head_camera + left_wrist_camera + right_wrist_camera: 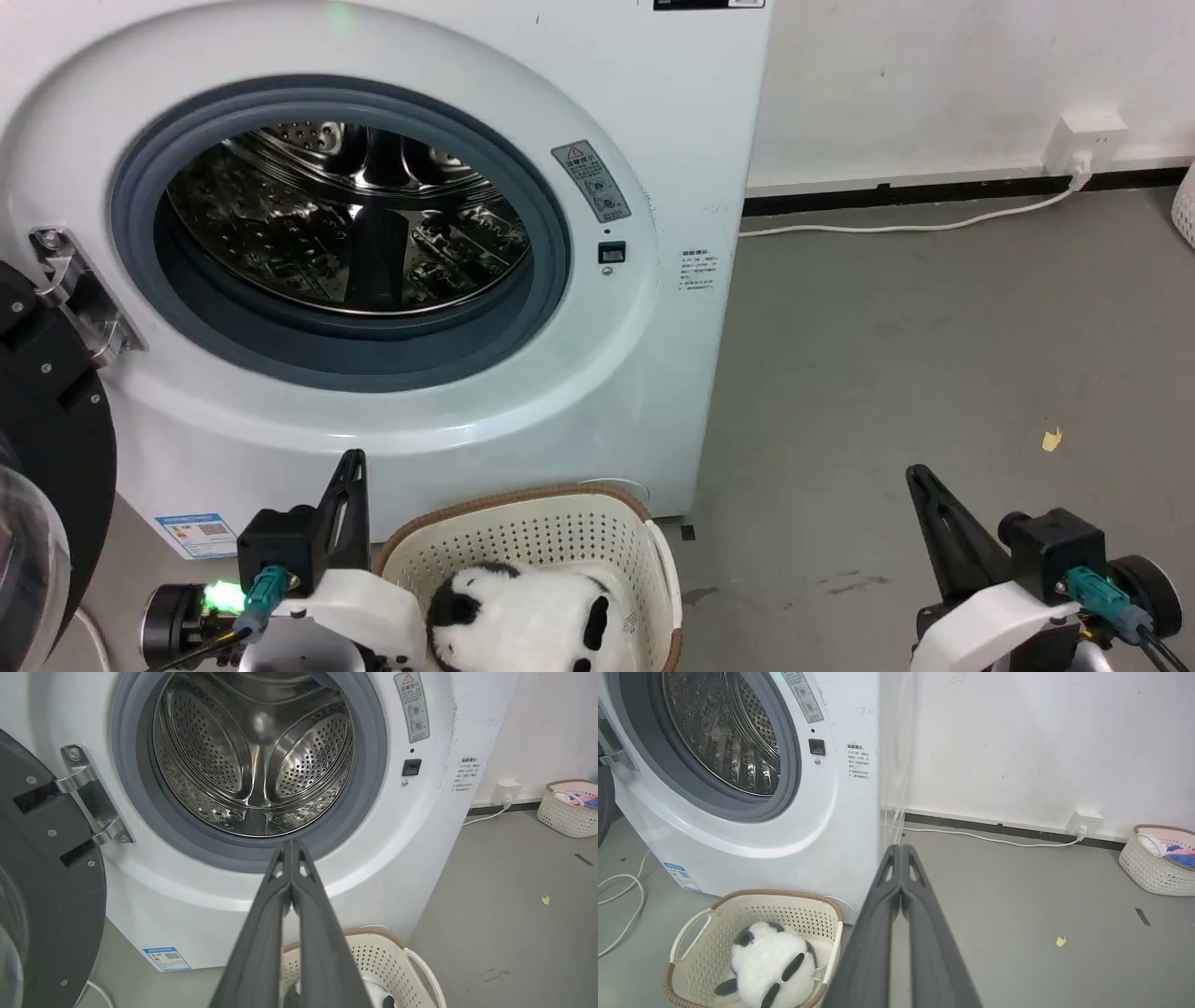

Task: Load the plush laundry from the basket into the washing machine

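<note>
Fluffy white-and-black plush panda (770,963) sits in the basket (784,914) on the floor, just in front of the open washer (607,392).
It looks light, soft and squashy, unlikely to slip; I'd pinch deep into the bulky body rather than an ear. Left claw (353,462) hangs clenched and empty near the basket's left rim; right claw (920,478), likewise clenched and empty, stands well off to the right.

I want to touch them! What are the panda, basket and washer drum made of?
The panda looks like soft plush: its fur is fuzzy. The basket seems matte cream plastic, full of small holes. The drum looks like polished steel: it shines and mirrors light.
</note>
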